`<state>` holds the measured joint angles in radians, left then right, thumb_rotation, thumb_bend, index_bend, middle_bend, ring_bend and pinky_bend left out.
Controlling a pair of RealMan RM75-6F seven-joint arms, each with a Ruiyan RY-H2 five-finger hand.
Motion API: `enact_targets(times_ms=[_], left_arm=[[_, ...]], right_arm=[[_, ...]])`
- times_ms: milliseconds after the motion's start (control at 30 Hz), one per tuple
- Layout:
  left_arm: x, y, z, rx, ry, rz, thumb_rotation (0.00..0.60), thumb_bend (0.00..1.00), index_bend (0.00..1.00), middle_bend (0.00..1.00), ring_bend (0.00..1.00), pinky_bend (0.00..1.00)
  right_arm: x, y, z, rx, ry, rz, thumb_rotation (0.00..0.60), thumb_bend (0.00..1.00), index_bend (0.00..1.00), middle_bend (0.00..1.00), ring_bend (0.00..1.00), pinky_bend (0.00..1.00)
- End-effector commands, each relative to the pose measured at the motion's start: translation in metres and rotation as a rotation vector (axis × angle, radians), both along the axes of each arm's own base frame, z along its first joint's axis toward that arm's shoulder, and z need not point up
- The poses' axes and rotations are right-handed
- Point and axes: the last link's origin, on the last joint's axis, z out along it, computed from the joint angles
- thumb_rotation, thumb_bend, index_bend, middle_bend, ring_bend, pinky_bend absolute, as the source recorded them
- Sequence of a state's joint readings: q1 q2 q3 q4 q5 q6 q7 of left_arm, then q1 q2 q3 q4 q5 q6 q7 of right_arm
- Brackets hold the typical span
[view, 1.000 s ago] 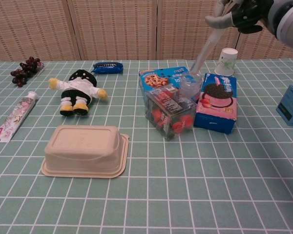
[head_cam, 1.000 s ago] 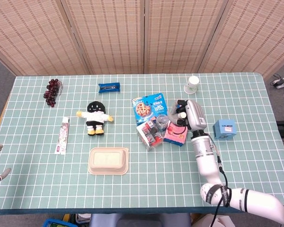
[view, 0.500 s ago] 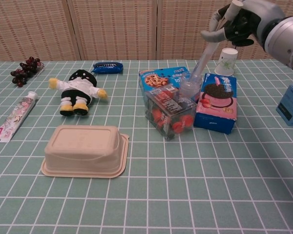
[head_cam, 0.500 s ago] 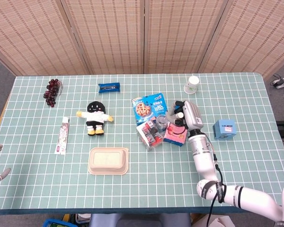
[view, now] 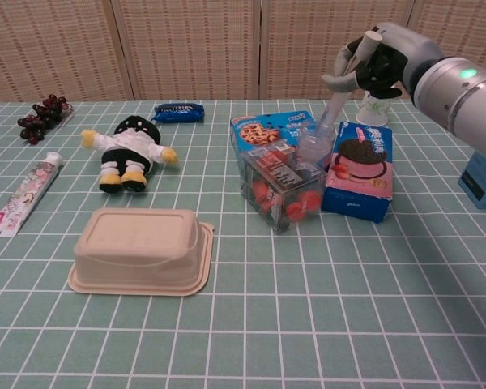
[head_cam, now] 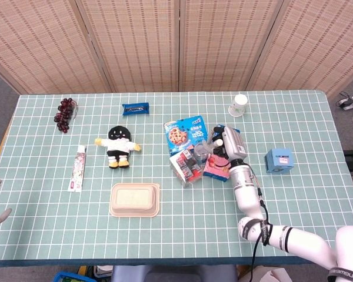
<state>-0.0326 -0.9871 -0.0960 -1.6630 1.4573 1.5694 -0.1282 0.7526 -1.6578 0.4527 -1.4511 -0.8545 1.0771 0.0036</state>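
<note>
One tube point(view: 338, 93) held in right robot hand point(view: 371, 66); tip in cup point(view: 315, 146).

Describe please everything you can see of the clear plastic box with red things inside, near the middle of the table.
The clear plastic box is a transparent, lidded container, seemingly thin rigid plastic, with a dark printed label on top. Small round red items, perhaps tomatoes, fill it. It lies on the green gridded table, turned diagonal to the grid lines. The blue cookie bag lies behind it, the pink cookie box to its right, and a clear bottle beside its far corner. The right hand is above, not touching it.
</note>
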Motion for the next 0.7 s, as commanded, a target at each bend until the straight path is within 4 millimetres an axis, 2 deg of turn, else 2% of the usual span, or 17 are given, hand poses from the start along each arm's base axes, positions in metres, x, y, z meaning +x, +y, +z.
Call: enact_targets(times_ms=[33,467,700], left_arm=[[0.0,0.0,0.0,0.0,-0.001,0.0,0.6,0.14,0.36,0.35,0.3,0.45],[0.001,-0.001,0.001,0.001,-0.002,-0.005,0.6,0.14,0.36,0.35,0.3,0.45],[0.001,-0.002,0.003,0.009,-0.005,-0.004,0.6,0.14,0.36,0.35,0.3,0.45]], right_arm=[[0.001,-0.002,-0.007,0.012,-0.005,0.001,0.6,0.53,0.83,1.0,1.0,1.0],[-0.001,-0.004,-0.02,0.025,-0.027,0.002,0.6,0.5,0.82,1.0,1.0,1.0],[-0.001,-0.004,-0.022,0.023,-0.026,-0.003,0.6,0.43,0.63,1.0,1.0,1.0]])
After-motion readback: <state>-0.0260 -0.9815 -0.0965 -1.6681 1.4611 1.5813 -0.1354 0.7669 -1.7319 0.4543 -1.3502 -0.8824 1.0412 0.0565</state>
